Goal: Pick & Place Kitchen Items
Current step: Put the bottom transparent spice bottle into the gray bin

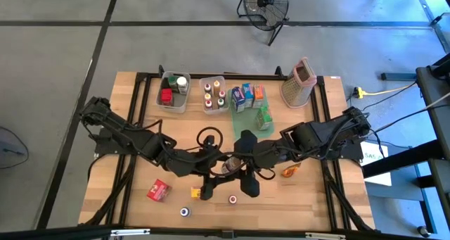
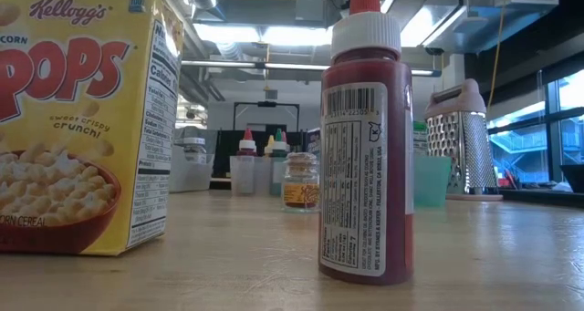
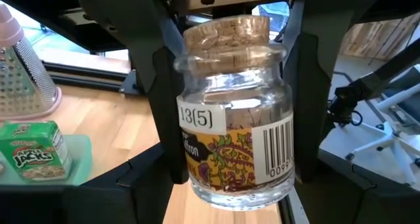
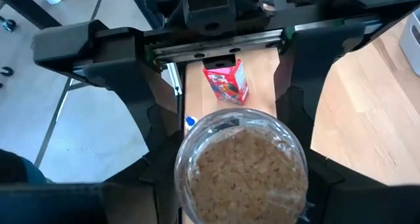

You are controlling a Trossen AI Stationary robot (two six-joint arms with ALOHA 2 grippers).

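Both end effectors clamp cork-stoppered spice jar (image 3: 233, 125).

Even daylight fills the overhead view, and the arms cast only soft shadows on the bench (image 1: 316, 191). At bench height, ceiling lamps (image 2: 274, 33) glare white, the near cereal box (image 2: 78, 119) and red bottle (image 2: 365, 147) are sharp, and the far jars blur. In the wrist views the glass jar (image 3: 233, 119) catches highlights and the backgrounds go soft.

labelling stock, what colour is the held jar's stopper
Light tan cork, on the clear jar; left wrist view.
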